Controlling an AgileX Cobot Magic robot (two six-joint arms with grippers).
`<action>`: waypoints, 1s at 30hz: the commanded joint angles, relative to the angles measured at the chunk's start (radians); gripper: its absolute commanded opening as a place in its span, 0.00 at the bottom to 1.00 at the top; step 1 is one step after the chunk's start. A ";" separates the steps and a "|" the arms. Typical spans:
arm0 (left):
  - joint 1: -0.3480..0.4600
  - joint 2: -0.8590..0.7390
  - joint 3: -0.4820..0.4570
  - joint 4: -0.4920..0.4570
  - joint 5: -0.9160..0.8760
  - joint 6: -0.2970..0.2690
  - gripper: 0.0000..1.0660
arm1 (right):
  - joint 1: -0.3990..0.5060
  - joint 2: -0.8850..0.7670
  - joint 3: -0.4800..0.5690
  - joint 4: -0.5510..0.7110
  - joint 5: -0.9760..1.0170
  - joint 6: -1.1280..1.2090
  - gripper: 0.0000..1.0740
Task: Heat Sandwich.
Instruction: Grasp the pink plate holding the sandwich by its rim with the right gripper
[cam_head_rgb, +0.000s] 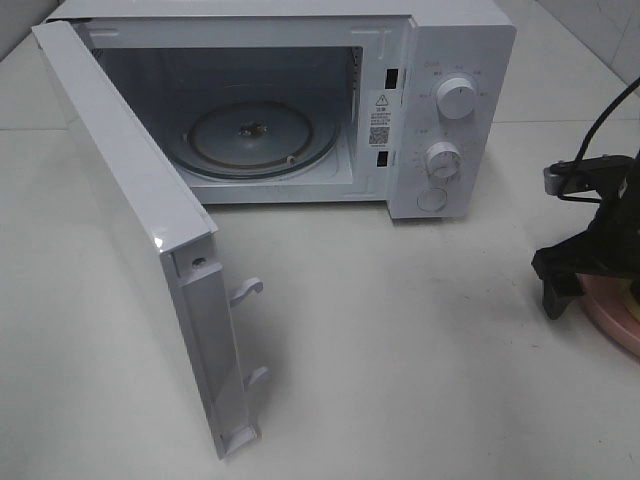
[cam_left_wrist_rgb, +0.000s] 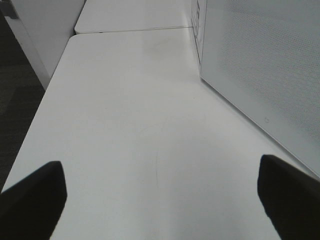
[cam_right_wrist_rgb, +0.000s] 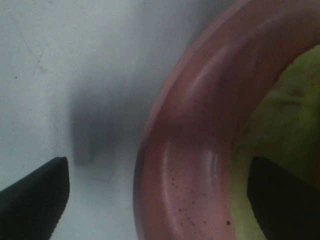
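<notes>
The sandwich (cam_right_wrist_rgb: 287, 120) shows in the right wrist view only as a green and yellow edge lying on the pink plate (cam_right_wrist_rgb: 200, 150). In the high view the plate (cam_head_rgb: 610, 322) sits at the table's right edge, and the sandwich there is almost wholly hidden behind my right gripper (cam_head_rgb: 585, 270). My right gripper (cam_right_wrist_rgb: 160, 197) is open, low over the plate's rim, with one finger outside the plate and the other over the food. The left gripper (cam_left_wrist_rgb: 160, 197) is open above bare table and holds nothing. It is out of the high view.
The white microwave (cam_head_rgb: 440, 110) stands at the back with its door (cam_head_rgb: 140, 230) swung wide open to the left. Its glass turntable (cam_head_rgb: 258, 138) carries nothing. The door's meshed panel (cam_left_wrist_rgb: 265, 65) is close beside my left gripper. Open white table (cam_head_rgb: 400, 340) lies between microwave and plate.
</notes>
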 joint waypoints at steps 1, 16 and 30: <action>0.000 -0.028 0.001 -0.007 -0.002 -0.003 0.92 | -0.005 0.028 -0.005 -0.002 -0.010 0.008 0.84; 0.000 -0.028 0.001 -0.007 -0.002 -0.003 0.92 | -0.005 0.044 -0.005 -0.011 -0.007 0.010 0.43; 0.000 -0.028 0.001 -0.007 -0.002 -0.003 0.92 | -0.005 0.044 -0.005 -0.043 0.002 0.037 0.00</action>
